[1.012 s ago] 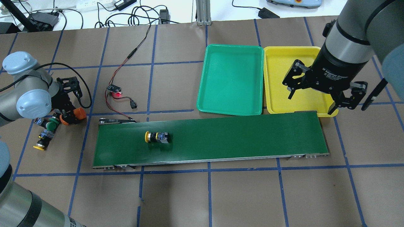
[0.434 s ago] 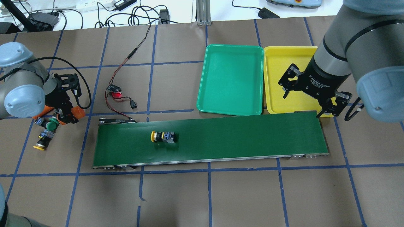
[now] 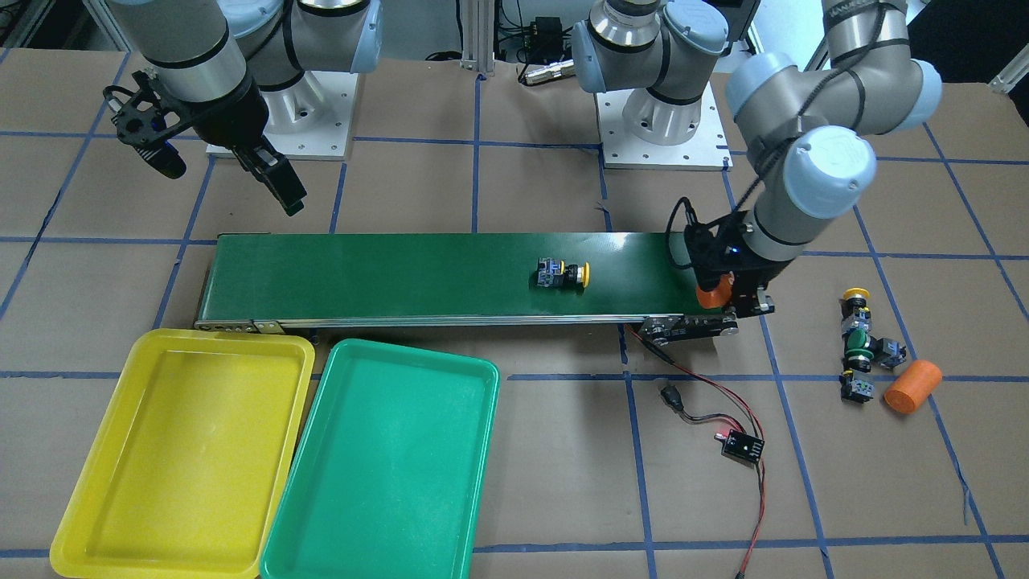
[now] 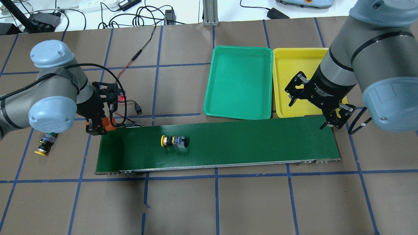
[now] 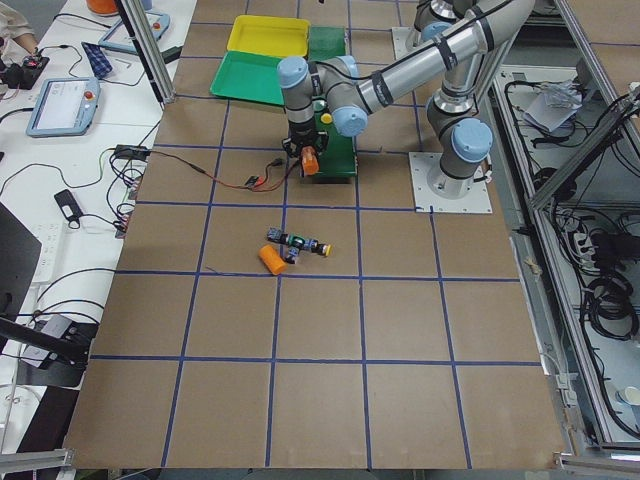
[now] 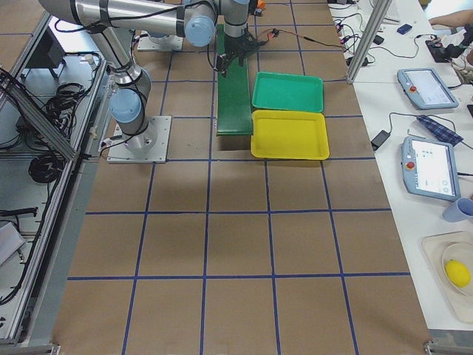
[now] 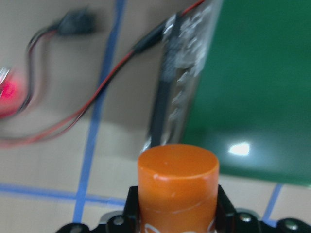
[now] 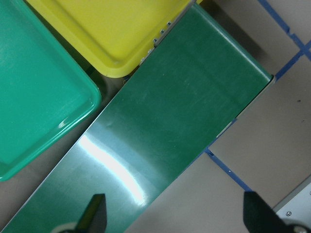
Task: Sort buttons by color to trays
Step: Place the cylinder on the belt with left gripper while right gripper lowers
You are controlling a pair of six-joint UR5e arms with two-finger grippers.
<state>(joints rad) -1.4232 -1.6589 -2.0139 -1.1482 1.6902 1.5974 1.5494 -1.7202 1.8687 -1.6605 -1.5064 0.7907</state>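
A yellow-capped button (image 4: 173, 141) lies on its side on the dark green belt (image 4: 248, 140), left of its middle; it also shows in the front view (image 3: 563, 275). Three more buttons (image 3: 857, 344) lie in a cluster on the table off the belt's left end, one with a yellow cap and one with a green cap. The green tray (image 4: 240, 81) and the yellow tray (image 4: 294, 65) are empty. My left gripper (image 4: 96, 125) is shut on an orange cylinder (image 7: 177, 184) at the belt's left end. My right gripper (image 4: 307, 112) is open and empty over the belt's right end.
A second orange cylinder (image 3: 912, 386) lies beside the button cluster. A small circuit board with a red light (image 4: 120, 95) and red-black wires sits behind the belt's left end. Cables and power strips lie along the far table edge.
My left gripper has moved right from the button cluster to the belt's left end, carrying the orange cylinder. The yellow button has travelled right along the belt. My right gripper has moved towards the belt's right end.
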